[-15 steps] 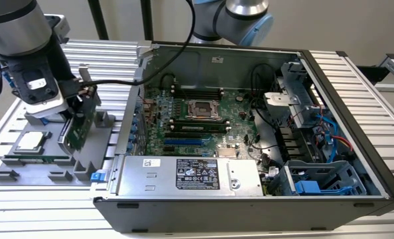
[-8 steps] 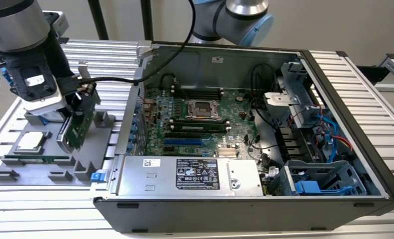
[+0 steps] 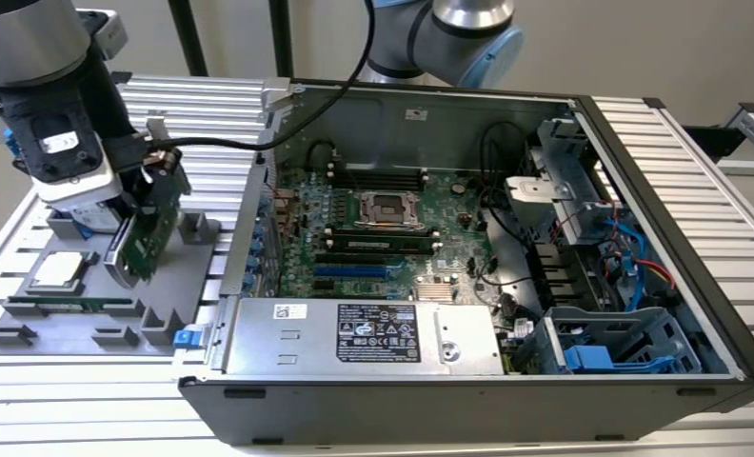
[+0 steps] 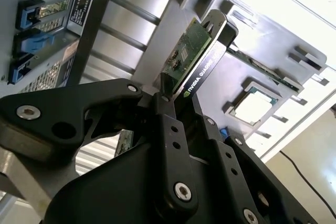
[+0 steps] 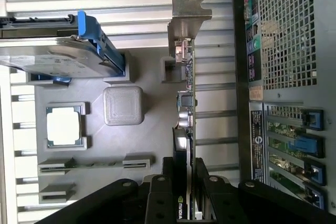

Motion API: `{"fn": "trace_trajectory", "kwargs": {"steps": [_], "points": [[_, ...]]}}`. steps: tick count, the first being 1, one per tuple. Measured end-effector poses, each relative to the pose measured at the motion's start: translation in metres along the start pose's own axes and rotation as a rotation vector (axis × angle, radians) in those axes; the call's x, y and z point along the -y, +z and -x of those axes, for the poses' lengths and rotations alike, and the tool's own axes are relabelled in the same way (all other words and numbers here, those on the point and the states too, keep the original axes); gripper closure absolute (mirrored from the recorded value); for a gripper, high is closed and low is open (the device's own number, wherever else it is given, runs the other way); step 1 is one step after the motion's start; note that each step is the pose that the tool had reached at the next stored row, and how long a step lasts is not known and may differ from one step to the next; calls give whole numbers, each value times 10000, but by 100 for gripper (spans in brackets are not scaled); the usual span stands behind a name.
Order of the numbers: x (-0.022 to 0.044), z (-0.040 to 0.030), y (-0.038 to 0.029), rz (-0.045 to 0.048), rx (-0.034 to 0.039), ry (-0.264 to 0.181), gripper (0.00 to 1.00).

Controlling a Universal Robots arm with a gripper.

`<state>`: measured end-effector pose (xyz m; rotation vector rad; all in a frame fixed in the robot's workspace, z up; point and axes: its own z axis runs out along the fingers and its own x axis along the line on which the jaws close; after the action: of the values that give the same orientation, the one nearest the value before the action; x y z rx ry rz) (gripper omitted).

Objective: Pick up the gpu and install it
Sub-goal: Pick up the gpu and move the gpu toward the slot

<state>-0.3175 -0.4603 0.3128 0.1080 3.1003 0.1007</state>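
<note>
Green gpu (image 3: 148,228), blk cooler (image 4: 207,66), grey tray (image 3: 91,324)

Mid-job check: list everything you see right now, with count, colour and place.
gpu: one, green and black, clamped in the gripper over the tray
tray: one, grey, on the table, at the exterior view's left of the case
processor: one, silver, in a tray pocket
memory stick: one, green, in the tray
hard drive: one, silver in blue frame, on the tray
case: one, black, open, on the table
motherboard: one, green, inside the case
power supply: one, silver, inside the case
table: one, silver, slatted
gripper: one, black, shut on the gpu
arm: one, grey with blue cap
</note>
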Motion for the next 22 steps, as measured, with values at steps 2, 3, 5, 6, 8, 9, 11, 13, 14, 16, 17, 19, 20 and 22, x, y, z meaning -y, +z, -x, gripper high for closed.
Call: {"fn": "trace_trajectory", "kwargs": {"steps": [2, 3, 5, 6, 8, 9, 11, 13, 14, 16, 17, 19, 20, 22], "points": [[-2, 1, -27, 0, 0, 0, 100], [-3, 1, -43, 0, -1, 0, 100], [-5, 2, -71, 0, 0, 0, 100], [-5, 2, -76, 1, 0, 0, 100], [-5, 3, -76, 2, 2, 0, 100], [-5, 3, -79, 0, 0, 0, 100], [-5, 3, -82, 1, 0, 0, 100], [-5, 3, -83, 1, 0, 0, 100], [-6, 3, -83, 1, 0, 0, 100], [-5, 3, -84, 0, 0, 0, 100], [-6, 3, -84, 1, 0, 0, 100], [-6, 3, -92, -3, -3, 0, 100], [-6, 3, -99, -3, -3, 0, 100], [-8, 4, -116, 1, 0, 0, 100]]}}
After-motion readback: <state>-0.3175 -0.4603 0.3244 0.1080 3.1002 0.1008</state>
